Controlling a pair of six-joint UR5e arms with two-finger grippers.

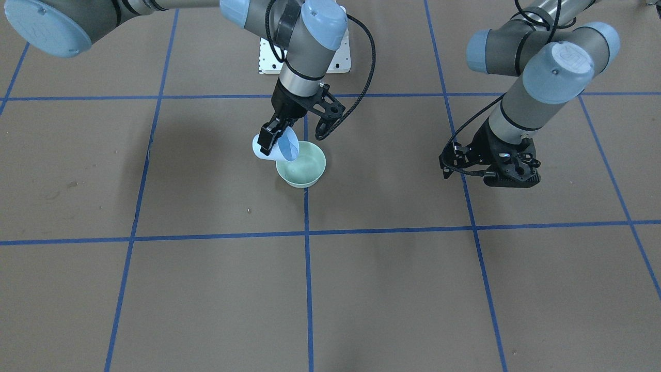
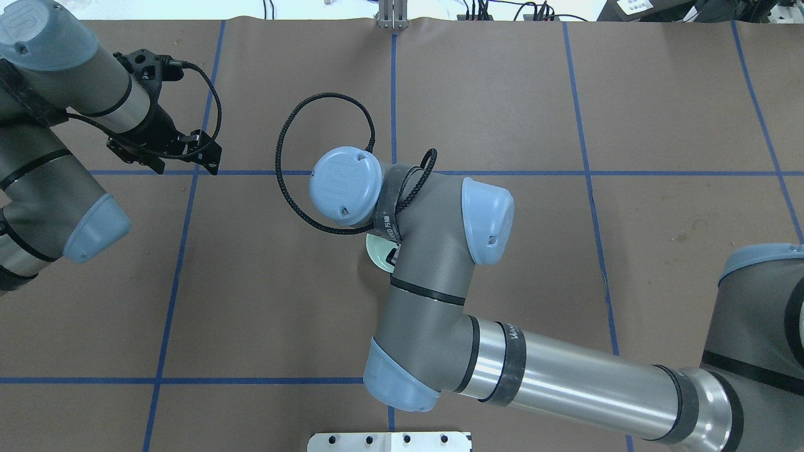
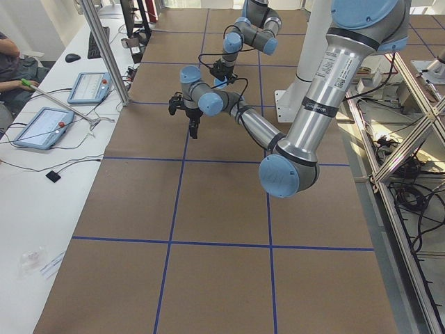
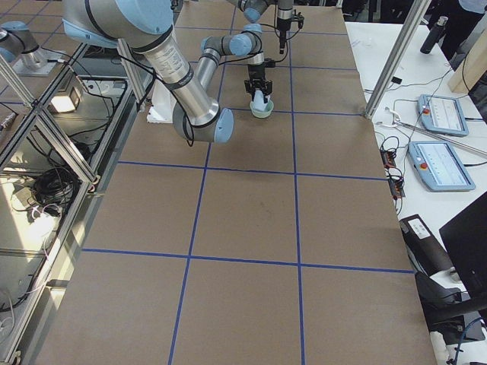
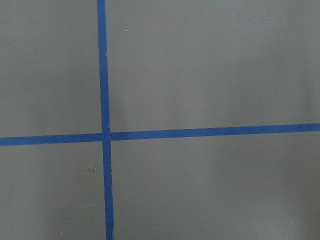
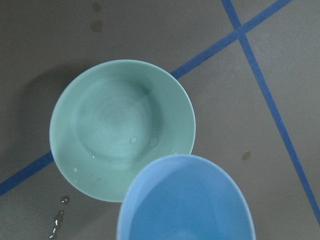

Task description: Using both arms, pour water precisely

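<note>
My right gripper [image 1: 269, 140] is shut on a light blue cup [image 1: 287, 146] and holds it tilted over the near rim of a pale green bowl [image 1: 302, 178]. In the right wrist view the cup's mouth [image 6: 187, 205] overlaps the bowl's edge [image 6: 62, 107]. Water shows only as a few clear drops [image 6: 152, 142] on the bowl's inner wall. In the overhead view the right arm hides all but a sliver of the bowl [image 2: 377, 256]. My left gripper [image 1: 490, 168] hangs empty above the table, far from the bowl. It is open.
Small water droplets [image 6: 57, 220] lie on the brown paper beside the bowl. Blue tape lines [image 5: 104, 135] mark a grid on the table. The white bolted pedestal [image 1: 304, 62] stands behind the bowl. Tablets and an operator [image 3: 14, 66] are at the side bench.
</note>
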